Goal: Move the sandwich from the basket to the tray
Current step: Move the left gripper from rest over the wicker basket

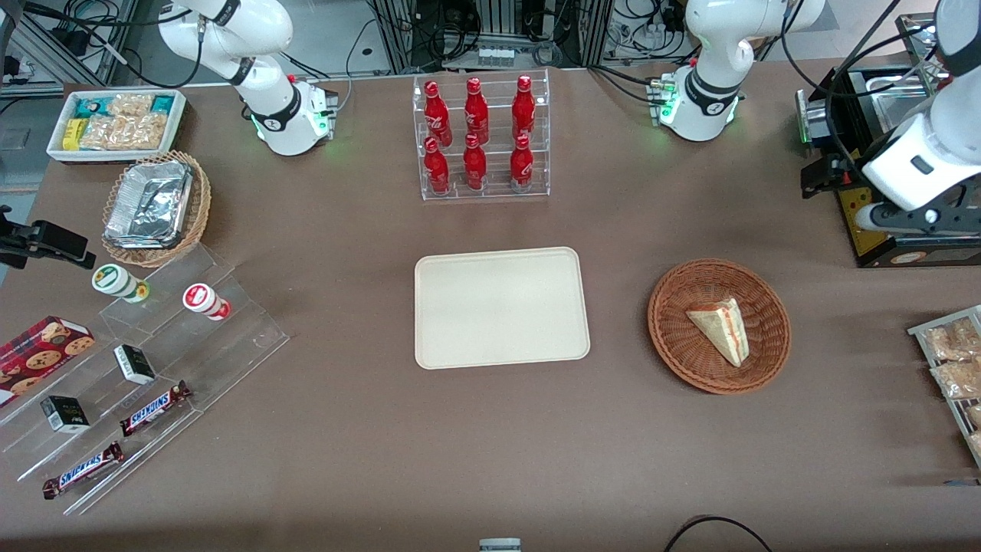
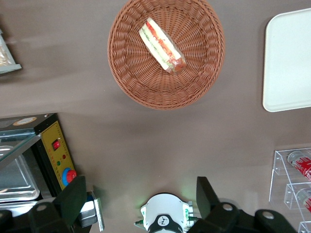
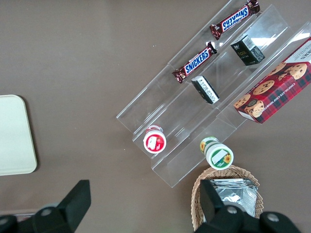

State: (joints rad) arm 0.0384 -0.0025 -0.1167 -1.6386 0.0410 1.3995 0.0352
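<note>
The sandwich (image 1: 720,330) (image 2: 162,44), a pale wedge with red and green stripes on its cut edge, lies in the round reddish-brown wicker basket (image 1: 680,354) (image 2: 146,83). The cream tray (image 1: 502,307) (image 2: 291,63) (image 3: 14,136) lies flat beside the basket, toward the parked arm's end, with nothing on it. My gripper (image 1: 824,175) (image 2: 141,199) hangs open and holds nothing. It is high above the table, farther from the front camera than the basket and toward the working arm's end, next to a black appliance.
A black appliance with a yellow panel (image 1: 881,230) (image 2: 56,153) stands beside my gripper. A clear rack of red bottles (image 1: 481,138) stands farther from the front camera than the tray. Snack packets on a rack (image 1: 954,360) sit at the working arm's end. A clear tiered stand (image 1: 138,368) with snacks fills the parked arm's end.
</note>
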